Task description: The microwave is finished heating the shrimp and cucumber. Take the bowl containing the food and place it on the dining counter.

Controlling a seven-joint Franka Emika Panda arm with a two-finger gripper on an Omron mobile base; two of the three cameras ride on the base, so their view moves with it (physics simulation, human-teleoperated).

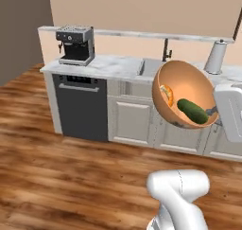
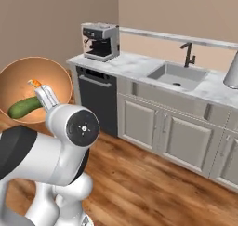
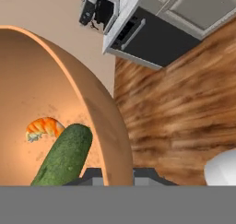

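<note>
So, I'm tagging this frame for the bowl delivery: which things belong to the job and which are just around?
Job things:
bowl, gripped at its rim by the jaws
cucumber
shrimp

Just around:
coffee machine
sink
faucet
dishwasher

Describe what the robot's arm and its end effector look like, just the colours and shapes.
The arm is built of smooth, rounded white links with dark, near-black sections at the joints. One joint ends in a round dark grey cap with a small pale mark at its centre. No cables show. The end effector has two small dark grey fingers on a white hand body.
</note>
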